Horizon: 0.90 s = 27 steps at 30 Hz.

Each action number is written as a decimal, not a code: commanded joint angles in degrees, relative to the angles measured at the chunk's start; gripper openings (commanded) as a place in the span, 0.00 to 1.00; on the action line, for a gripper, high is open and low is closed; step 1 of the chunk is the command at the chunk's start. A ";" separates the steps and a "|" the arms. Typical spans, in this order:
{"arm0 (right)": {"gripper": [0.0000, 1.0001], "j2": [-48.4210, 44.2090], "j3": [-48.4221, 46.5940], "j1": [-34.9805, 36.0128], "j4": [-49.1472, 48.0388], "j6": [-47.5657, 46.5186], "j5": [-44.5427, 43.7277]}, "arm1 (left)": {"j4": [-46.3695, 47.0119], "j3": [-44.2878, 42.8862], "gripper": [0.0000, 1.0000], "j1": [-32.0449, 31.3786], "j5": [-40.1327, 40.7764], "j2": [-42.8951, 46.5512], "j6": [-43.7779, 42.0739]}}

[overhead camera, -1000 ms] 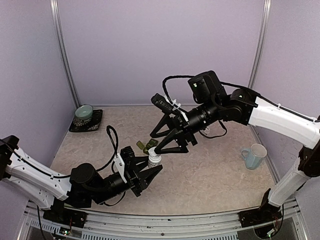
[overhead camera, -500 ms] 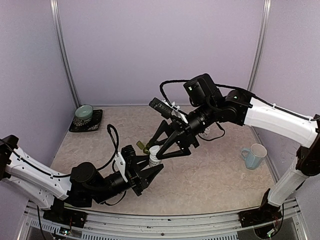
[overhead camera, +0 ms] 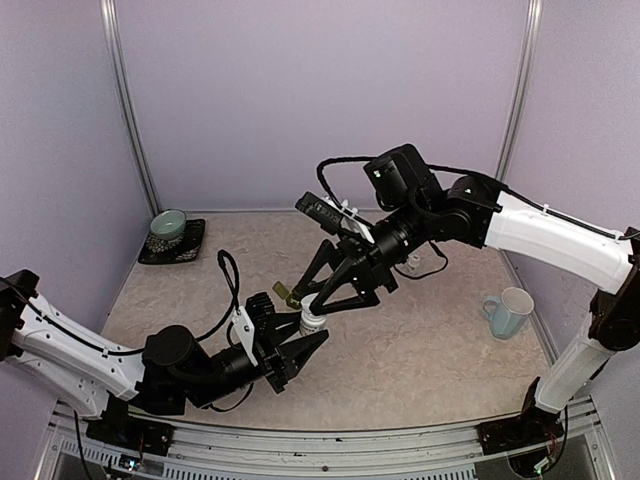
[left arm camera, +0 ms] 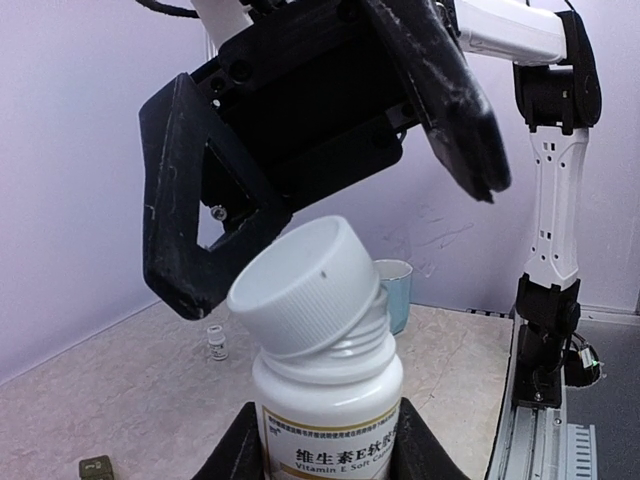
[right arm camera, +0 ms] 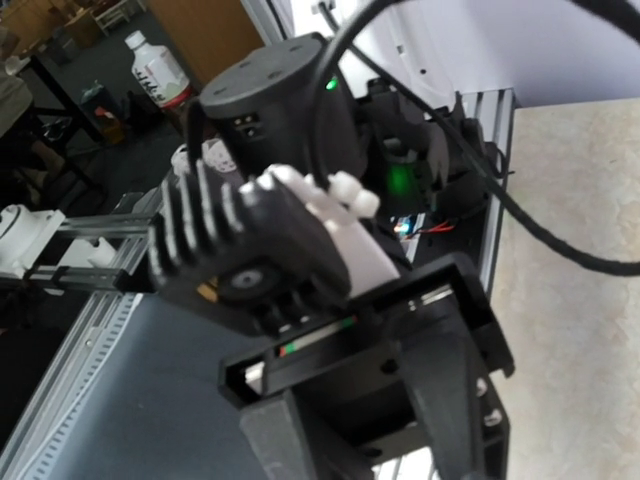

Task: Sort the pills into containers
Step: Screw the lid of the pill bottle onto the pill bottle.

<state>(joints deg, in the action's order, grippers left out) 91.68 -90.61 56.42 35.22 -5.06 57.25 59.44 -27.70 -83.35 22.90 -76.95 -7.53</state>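
Right gripper (overhead camera: 312, 303), jaws apart astride tilted cap (left arm camera: 300, 285); left gripper (overhead camera: 308, 332) clamping bottle (left arm camera: 325, 400).
I judge a skewed pinch could flick cap off bottle.

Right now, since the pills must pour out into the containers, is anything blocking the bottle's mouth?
Yes. The white cap sits tilted on the mouth of the bottle, not lifted clear. The right fingers flank it; the left fingers hold the bottle. The containers lie just beyond it.
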 commanded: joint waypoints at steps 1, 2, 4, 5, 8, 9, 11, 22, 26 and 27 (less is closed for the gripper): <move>0.58 1.05 -1.84 -0.52 2.33 -0.59 2.15 | 0.26 -1.70 0.35 -0.50 -0.29 -0.32 -0.41; 0.57 1.13 -1.77 -0.45 2.57 -0.69 2.03 | 0.25 -1.69 0.35 -0.50 -0.23 -0.31 -0.41; 0.57 1.32 -1.77 -0.44 3.04 -0.89 1.29 | 0.28 -1.57 0.35 -0.50 -0.14 -0.12 -0.52; 0.57 1.38 -1.72 -0.45 3.10 -0.98 1.02 | 0.32 -1.56 0.35 -0.50 -0.13 -0.11 -0.47; 0.57 1.49 -1.76 -0.51 2.92 -0.78 0.75 | 0.38 -1.48 0.35 -0.50 -0.13 -0.17 -0.55; 0.57 1.57 -1.81 -0.57 2.83 -0.78 0.73 | 0.41 -1.50 0.35 -0.50 -0.18 -0.17 -0.50; 0.57 1.73 -1.97 -0.44 2.83 -0.74 0.72 | 0.59 -1.51 0.35 -0.50 -0.22 -0.30 -0.39; 0.47 1.84 -2.28 -0.70 3.13 -0.70 2.96 | 0.75 -1.35 0.35 -0.58 -0.06 -0.47 -0.42; 0.42 2.18 -1.85 -0.70 3.05 -0.70 3.26 | 0.85 -1.28 0.35 -0.60 -0.04 -0.56 -0.39; 0.41 2.26 -1.85 -0.70 3.08 -0.65 3.52 | 0.85 -1.22 0.35 -0.59 -0.04 -0.55 -0.40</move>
<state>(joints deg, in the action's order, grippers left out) 92.95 -91.35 56.07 37.10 -5.30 58.59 59.46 -27.70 -83.50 22.87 -76.99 -7.57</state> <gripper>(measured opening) 0.430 0.351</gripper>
